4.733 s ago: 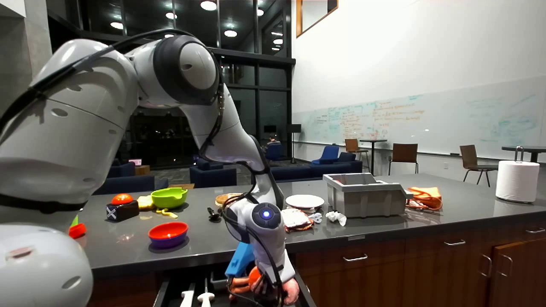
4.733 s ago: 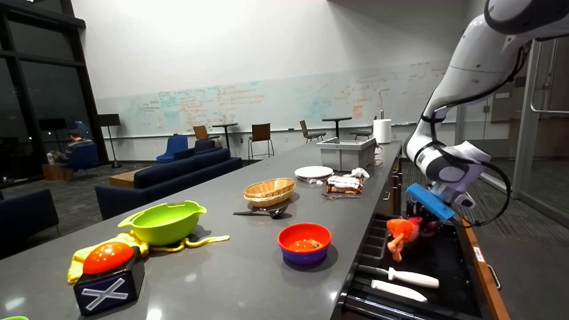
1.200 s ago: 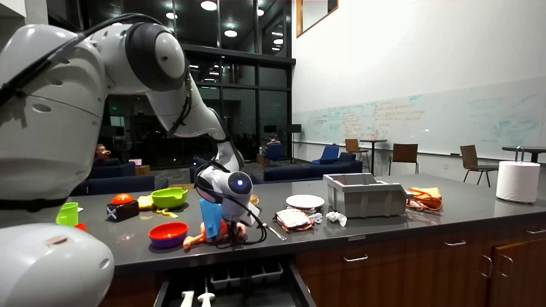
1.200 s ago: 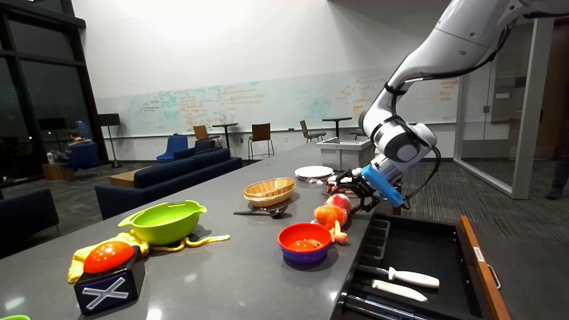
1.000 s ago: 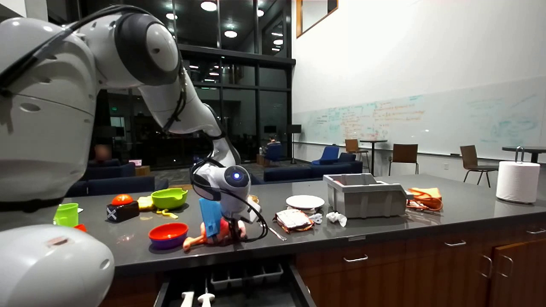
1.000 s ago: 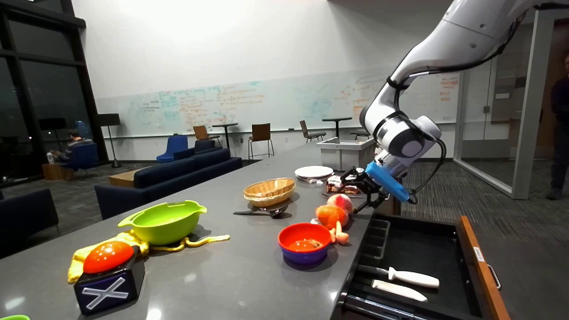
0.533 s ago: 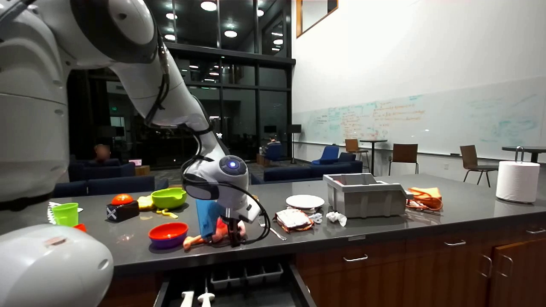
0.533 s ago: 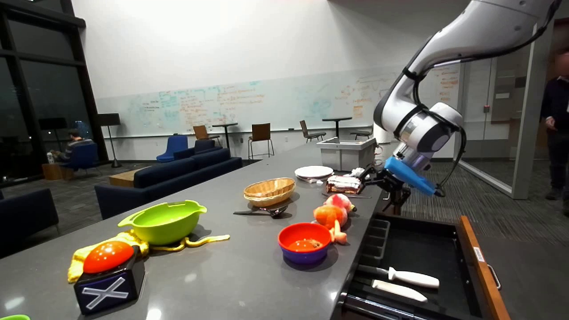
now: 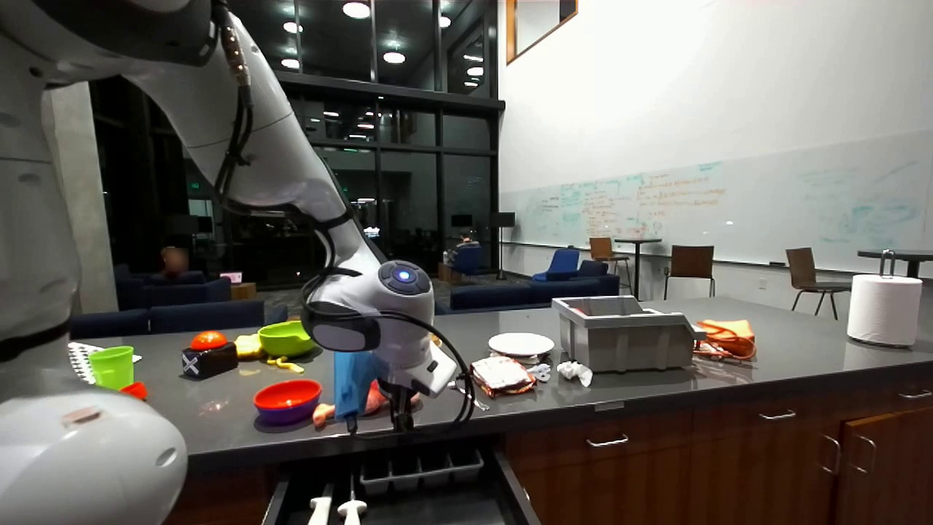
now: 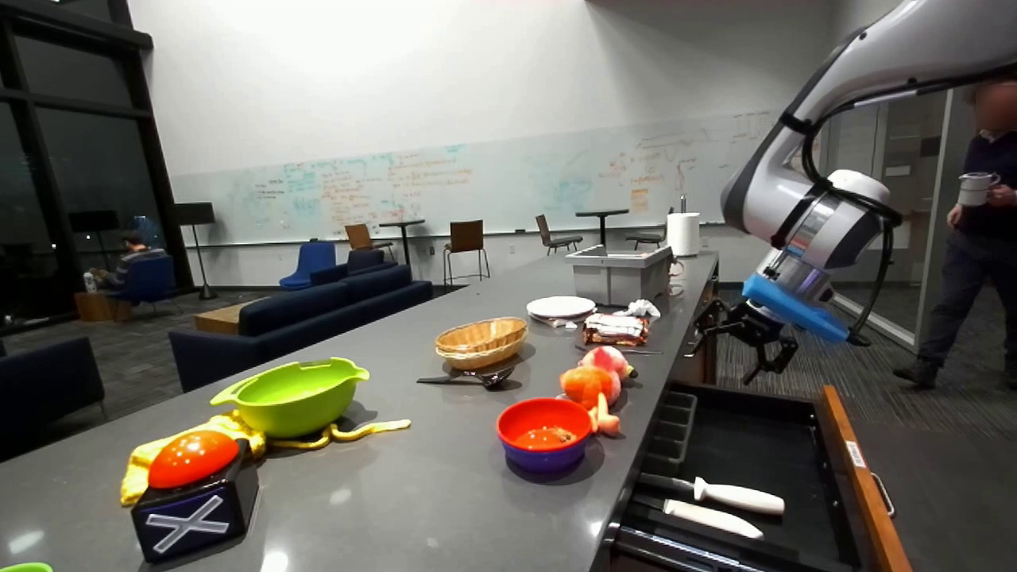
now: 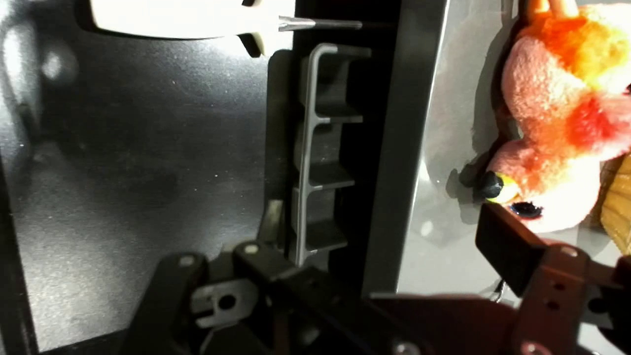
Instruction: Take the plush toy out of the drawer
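The plush toy (image 10: 592, 385), an orange and pink bird shape, lies on the dark grey countertop near its front edge. In the wrist view the toy (image 11: 557, 103) rests at the right, its dark-tipped yellow beak towards the counter edge; in an exterior view the arm partly covers the toy (image 9: 375, 399). My gripper (image 10: 721, 367) hangs above the far end of the drawer (image 10: 763, 437), apart from the toy, its jaws spread wide with nothing between them. The drawer is pulled out and holds white-handled utensils and a grey divider tray.
A red and purple bowl (image 10: 544, 437) stands close to the toy's legs. Further along the counter are a foil packet (image 10: 613, 329), a wicker basket (image 10: 481, 343), a white plate (image 10: 561, 308) and a grey bin (image 10: 622, 275). A person (image 10: 981, 238) stands behind the arm.
Earlier the toy was in the drawer at my gripper; later it lies on the countertop, let go. Over the last second my gripper has backed off from it, out over the drawer.
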{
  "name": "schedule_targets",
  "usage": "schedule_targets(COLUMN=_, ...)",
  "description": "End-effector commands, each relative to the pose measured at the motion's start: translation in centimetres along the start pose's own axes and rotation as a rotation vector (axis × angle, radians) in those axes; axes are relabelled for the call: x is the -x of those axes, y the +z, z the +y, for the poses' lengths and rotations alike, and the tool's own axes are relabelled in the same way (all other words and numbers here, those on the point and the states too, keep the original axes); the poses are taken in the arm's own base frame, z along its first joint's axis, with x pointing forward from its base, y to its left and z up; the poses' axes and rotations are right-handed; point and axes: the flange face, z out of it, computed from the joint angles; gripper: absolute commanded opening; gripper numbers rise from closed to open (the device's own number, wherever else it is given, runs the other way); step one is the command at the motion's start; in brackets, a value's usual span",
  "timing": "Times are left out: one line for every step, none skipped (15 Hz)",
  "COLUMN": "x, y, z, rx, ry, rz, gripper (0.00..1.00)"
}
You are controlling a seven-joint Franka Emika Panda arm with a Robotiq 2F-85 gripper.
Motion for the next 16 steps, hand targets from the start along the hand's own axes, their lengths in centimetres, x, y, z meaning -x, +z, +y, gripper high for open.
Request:
schedule_targets(x=0.5, y=-3.3, z=1.3, rx=-0.029, ry=0.028, rz=0.01, gripper=1.0)
schedule_targets(x=0.4, y=-3.9, z=1.6, rx=-0.032, ry=0.035, rz=0.015, gripper=1.0)
schedule_targets(x=0.4, y=-4.5, z=1.8, rx=-0.039, ry=0.039, rz=0.018, gripper=1.0)
schedule_targets(x=0.3, y=-5.0, z=2.1, rx=-0.045, ry=0.044, rz=0.017, gripper=1.0)
schedule_targets(x=0.4, y=-5.4, z=2.2, rx=-0.051, ry=0.047, rz=0.015, gripper=1.0)
schedule_targets(x=0.4, y=-5.9, z=2.5, rx=-0.059, ry=0.053, rz=0.008, gripper=1.0)
schedule_targets(x=-1.1, y=-5.7, z=1.7, rx=-0.067, ry=0.061, rz=0.008, gripper=1.0)
schedule_targets(x=-1.2, y=-6.1, z=1.7, rx=-0.075, ry=0.065, rz=0.007, gripper=1.0)
schedule_targets(x=-1.4, y=-6.5, z=1.8, rx=-0.088, ry=0.07, rz=0.001, gripper=1.0)
schedule_targets(x=-0.4, y=-6.9, z=2.4, rx=-0.095, ry=0.077, rz=-0.006, gripper=1.0)
schedule_targets(x=-0.7, y=-6.7, z=2.3, rx=-0.106, ry=0.083, rz=-0.028, gripper=1.0)
schedule_targets(x=-1.2, y=-5.7, z=2.0, rx=-0.084, ry=0.069, rz=-0.007, gripper=1.0)
schedule_targets(x=-1.2, y=-5.9, z=2.1, rx=-0.092, ry=0.073, rz=-0.016, gripper=1.0)
schedule_targets(x=-1.2, y=-6.0, z=2.1, rx=-0.097, ry=0.075, rz=-0.02, gripper=1.0)
schedule_targets(x=-1.2, y=-6.0, z=2.1, rx=-0.099, ry=0.075, rz=-0.021, gripper=1.0)
schedule_targets(x=-1.2, y=-6.0, z=2.1, rx=-0.099, ry=0.076, rz=-0.022, gripper=1.0)
